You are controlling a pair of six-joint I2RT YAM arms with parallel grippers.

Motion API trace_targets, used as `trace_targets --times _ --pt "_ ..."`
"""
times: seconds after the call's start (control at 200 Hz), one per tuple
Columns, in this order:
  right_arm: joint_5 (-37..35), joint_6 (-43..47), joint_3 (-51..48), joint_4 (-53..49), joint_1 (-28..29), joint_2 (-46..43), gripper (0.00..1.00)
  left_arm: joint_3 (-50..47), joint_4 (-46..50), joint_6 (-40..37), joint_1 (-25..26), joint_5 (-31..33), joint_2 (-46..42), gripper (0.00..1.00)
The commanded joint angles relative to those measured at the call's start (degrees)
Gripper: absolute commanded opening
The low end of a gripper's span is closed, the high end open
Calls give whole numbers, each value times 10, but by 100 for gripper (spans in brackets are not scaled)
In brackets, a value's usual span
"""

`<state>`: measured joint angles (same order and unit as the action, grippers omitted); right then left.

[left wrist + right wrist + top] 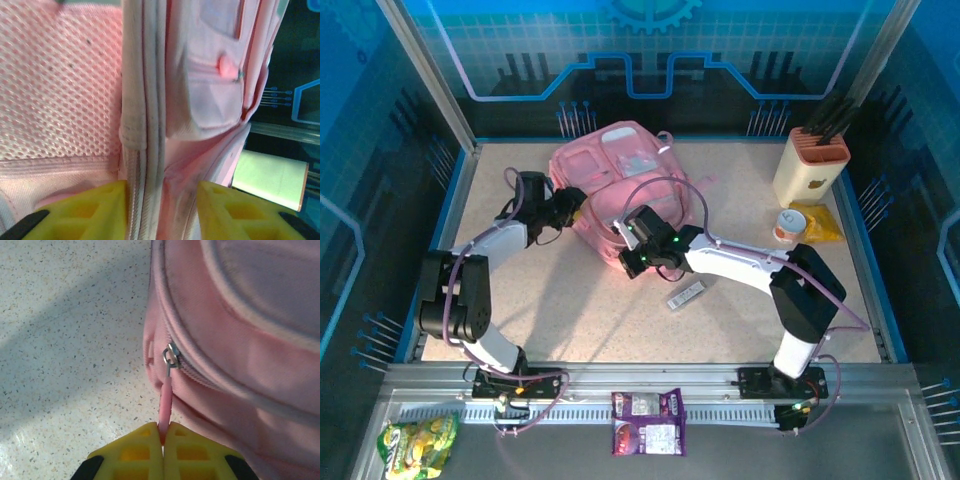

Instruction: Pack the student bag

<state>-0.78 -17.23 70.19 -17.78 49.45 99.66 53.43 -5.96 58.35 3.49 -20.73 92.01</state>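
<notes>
The student bag (620, 172) lies on the table at the back middle, a big pink backpack with pale strips. My left gripper (570, 207) is at its left side. In the left wrist view the left gripper (161, 192) has its yellow fingers (90, 210) open around a fold of pink fabric and a pale strip (147, 125). My right gripper (638, 243) is at the bag's near edge. The right wrist view shows this gripper (163, 432) shut on the pink zip pull tab (165, 400), which hangs from the metal slider (171, 357) of a zip.
A peach holder (810, 160) with black handles stands at the back right, with a small cup (786, 225) and a yellow packet (818, 222) beside it. A silver bar (686, 295) lies near my right arm. A purple packet (648, 422) and a green snack bag (417, 443) lie by the front rail.
</notes>
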Motion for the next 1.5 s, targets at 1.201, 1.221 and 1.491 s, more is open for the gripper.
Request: trace_targets --times 1.201,1.221,1.491 --pt "-43 -42 -82 14 -30 -60 0 -134 -39 190 163 133 -150 0" --pt "-42 -39 -85 11 -31 -63 0 -133 -38 190 163 132 -152 0" --pt "56 -5 -46 59 -29 -31 0 -119 -65 210 185 120 -144 0"
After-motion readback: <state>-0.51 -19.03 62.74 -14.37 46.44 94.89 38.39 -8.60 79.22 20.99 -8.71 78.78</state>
